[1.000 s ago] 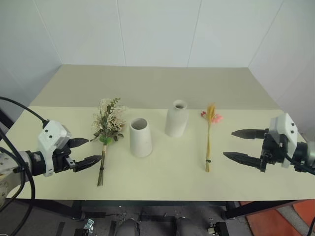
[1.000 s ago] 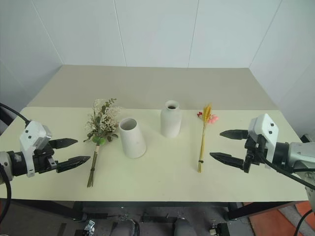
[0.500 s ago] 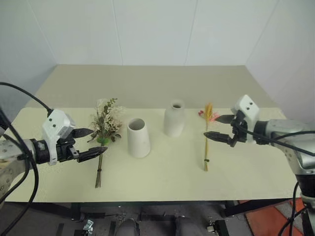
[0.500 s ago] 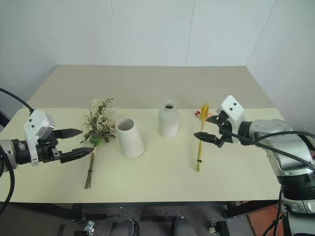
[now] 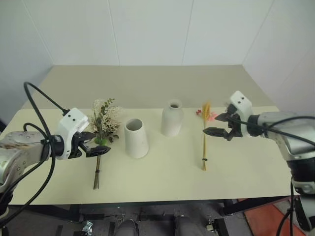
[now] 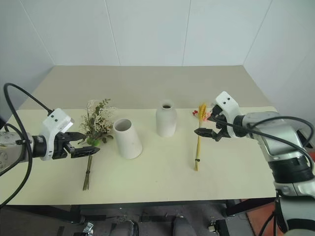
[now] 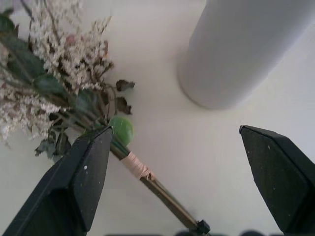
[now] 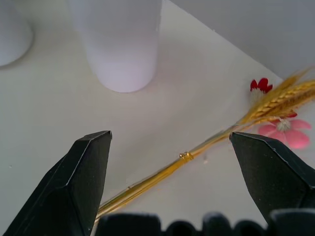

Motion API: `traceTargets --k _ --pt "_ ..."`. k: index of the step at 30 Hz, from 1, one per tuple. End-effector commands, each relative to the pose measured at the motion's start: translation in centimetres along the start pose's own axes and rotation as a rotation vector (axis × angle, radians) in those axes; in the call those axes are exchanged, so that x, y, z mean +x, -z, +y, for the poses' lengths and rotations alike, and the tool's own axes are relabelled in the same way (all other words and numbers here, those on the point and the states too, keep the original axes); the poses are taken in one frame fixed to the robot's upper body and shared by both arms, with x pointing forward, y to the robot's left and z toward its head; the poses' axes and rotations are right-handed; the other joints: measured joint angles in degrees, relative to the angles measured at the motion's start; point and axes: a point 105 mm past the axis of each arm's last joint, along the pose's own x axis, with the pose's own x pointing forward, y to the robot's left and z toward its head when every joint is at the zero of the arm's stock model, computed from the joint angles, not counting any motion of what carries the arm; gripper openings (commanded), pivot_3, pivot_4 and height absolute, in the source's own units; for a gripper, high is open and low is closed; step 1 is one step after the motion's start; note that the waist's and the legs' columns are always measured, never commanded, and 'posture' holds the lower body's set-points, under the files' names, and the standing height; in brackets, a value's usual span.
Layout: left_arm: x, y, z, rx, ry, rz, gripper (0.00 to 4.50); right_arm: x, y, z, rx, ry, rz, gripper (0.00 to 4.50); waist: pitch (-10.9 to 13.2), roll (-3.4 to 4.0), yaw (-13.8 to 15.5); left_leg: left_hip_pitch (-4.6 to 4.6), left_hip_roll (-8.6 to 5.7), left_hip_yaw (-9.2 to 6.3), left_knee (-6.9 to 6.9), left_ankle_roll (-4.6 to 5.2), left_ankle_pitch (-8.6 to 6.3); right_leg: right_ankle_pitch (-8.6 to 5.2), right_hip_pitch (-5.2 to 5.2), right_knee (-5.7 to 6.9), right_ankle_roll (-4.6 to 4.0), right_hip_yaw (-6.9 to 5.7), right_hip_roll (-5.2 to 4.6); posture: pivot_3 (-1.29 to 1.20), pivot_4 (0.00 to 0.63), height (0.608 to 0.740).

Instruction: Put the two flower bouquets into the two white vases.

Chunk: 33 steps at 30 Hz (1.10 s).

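While head views show both vases (image 5: 137, 138), right wrist (image 8: 183, 156) shows (red) petals.

Two vases (image 5: 136, 137) (image 5: 172, 118) stand between the bouquets; table's (image 5: 147, 83) far half lies open.

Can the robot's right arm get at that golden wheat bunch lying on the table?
Probably yes: the right gripper hangs open just beside the wheat bunch, and nothing lies between them.

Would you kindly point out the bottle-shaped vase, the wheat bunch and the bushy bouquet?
bottle-shaped vase (image 5: 172, 120): left eye view, on its body below the shoulder.
wheat bunch (image 5: 204, 142): left eye view, midway along the golden stalks.
bushy bouquet (image 5: 106, 120): left eye view, on the pale sprigs.
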Motion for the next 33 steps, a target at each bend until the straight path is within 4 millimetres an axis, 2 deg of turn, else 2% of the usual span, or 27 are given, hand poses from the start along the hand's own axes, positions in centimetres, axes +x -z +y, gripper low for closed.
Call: traceTargets --k 1,4,7,14,17,22,26,28,30,32,33 --pt "-1.5 -2.9 -1.1 0.107 0.055 -0.19 4.48 0.5 -0.1 -0.6 0.119 0.03 0.093 4.5 0.0 0.0 0.02 0.0 0.0 0.0 0.0 0.0 0.0 0.0 -0.01 0.0 0.0 0.0 0.0 0.0 0.15 0.74" --pt "-2.3 -4.0 -2.0 0.167 0.117 -0.311 4.48 1.4 0.1 -0.7 0.226 0.022 0.162 4.5 0.0 0.0 0.18 -0.04 0.0 0.01 0.0 0.0 0.0 0.01 -0.02 -0.02 -0.02 0.0 -0.01 0.0 0.15 0.74" --pt "-3.3 -5.2 -2.8 0.223 0.183 -0.473 4.48 2.5 0.8 -1.3 0.263 0.065 0.233 4.5 0.0 0.0 0.31 -0.04 -0.03 0.02 0.0 0.0 0.0 0.01 -0.01 -0.03 -0.02 0.0 -0.04 0.0 0.15 0.74" --pt "-4.5 -6.0 -3.7 0.275 0.295 -0.609 4.48 5.6 2.6 -2.5 0.287 0.164 0.34 4.5 0.0 0.0 0.1 -0.05 -0.03 0.01 0.01 0.0 0.0 0.02 0.0 -0.03 -0.02 -0.01 -0.02 0.0 0.15 0.74" --pt "-4.6 -5.9 -3.8 0.284 0.299 -0.613 4.5 6.5 2.7 -3.0 0.232 0.203 0.328 3.93 -0.01 -0.01 0.01 0.0 -0.02 0.01 0.01 0.0 0.0 0.03 0.05 -0.03 -0.01 -0.01 -0.02 0.0 0.15 0.74" --pt "-4.9 -5.7 -3.9 0.292 0.288 -0.6 4.5 5.9 1.0 -4.2 0.258 0.255 0.218 2.21 0.0 0.0 -0.05 0.0 -0.02 0.0 0.01 0.0 0.0 0.04 0.02 0.0 0.01 -0.01 -0.01 0.0 0.15 0.74" --pt "-5.0 -5.4 -3.9 0.293 0.283 -0.588 4.5 4.5 -1.2 -5.5 0.33 0.326 0.053 0.77 0.0 0.0 -0.01 -0.05 -0.01 0.0 0.0 0.0 0.0 0.04 -0.03 0.0 0.01 0.0 0.0 0.0 0.15 0.74" --pt "-5.0 -5.4 -3.9 0.292 0.286 -0.587 4.5 3.5 -3.5 -6.4 0.369 0.381 -0.118 0.14 0.0 0.0 0.02 -0.05 -0.01 -0.01 -0.01 0.0 0.0 0.04 -0.02 0.0 0.01 -0.01 -0.01 0.0 0.15 0.74" --pt "-5.0 -5.4 -3.8 0.289 0.291 -0.588 4.5 1.7 -6.3 -7.3 0.409 0.442 -0.35 0.04 0.0 0.0 -0.06 -0.03 -0.01 -0.01 -0.01 0.0 0.0 0.04 -0.01 0.01 0.01 0.0 0.0 0.0 0.15 0.74" --pt "-5.0 -5.5 -3.8 0.287 0.303 -0.585 4.5 -1.0 -10.1 -7.0 0.388 0.434 -0.627 0.04 0.0 0.01 -0.06 -0.04 0.01 -0.01 -0.01 0.0 0.0 0.04 -0.02 0.02 0.01 0.0 0.02 0.0 0.15 0.74" --pt "-5.0 -5.5 -3.7 0.286 0.307 -0.584 4.5 -2.0 -11.2 -6.6 0.376 0.425 -0.716 0.04 0.03 0.05 -0.06 -0.06 0.01 -0.03 -0.02 0.0 0.0 0.04 -0.03 0.01 0.01 -0.01 0.02 0.0 0.15 0.74"
